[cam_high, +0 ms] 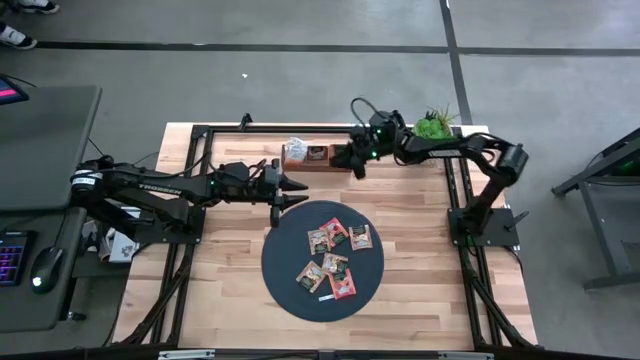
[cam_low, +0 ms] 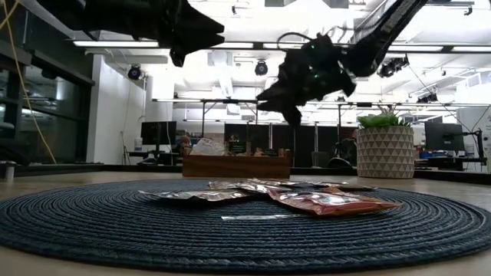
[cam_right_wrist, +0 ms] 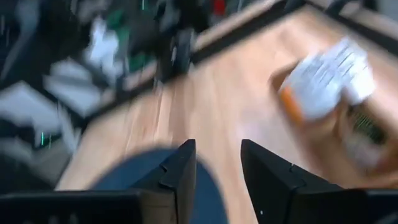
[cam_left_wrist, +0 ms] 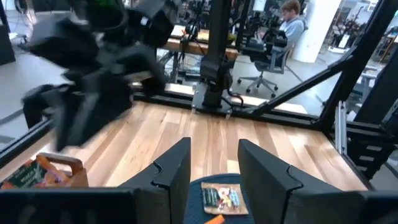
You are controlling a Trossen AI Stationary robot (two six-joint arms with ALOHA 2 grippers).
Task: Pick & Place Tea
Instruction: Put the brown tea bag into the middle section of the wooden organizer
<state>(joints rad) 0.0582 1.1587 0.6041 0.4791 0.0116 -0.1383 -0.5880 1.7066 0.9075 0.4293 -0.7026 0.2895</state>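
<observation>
— Pale wood planks make up the table (cam_high: 400, 230). What's over on the left side?

— The left arm reaches in from there, its left gripper (cam_high: 297, 192) hanging just off the upper-left rim of the dark round mat (cam_high: 285, 265). In its own wrist view the two fingers (cam_left_wrist: 171, 171) stand apart with nothing between them, a printed sachet on the mat showing through the gap.

— And the tea?

— Six tea sachets (cam_high: 337, 256) lie on the mat, loosely clustered toward its middle and right; some touch or overlap. Seen level from the table they lie flat, foil and red ones (cam_low: 326, 202) at the front.

— Anything behind the mat?

— A small wooden box (cam_high: 315, 157) at the far edge, with more packets in it and something white and crumpled at its left end.

— The right side?

— The right gripper (cam_high: 357, 162) hovers just beside the box's right end, raised off the table. Its fingers (cam_right_wrist: 180, 168) are parted and empty. A potted green plant (cam_high: 433, 124) stands further right, near the corner.
</observation>
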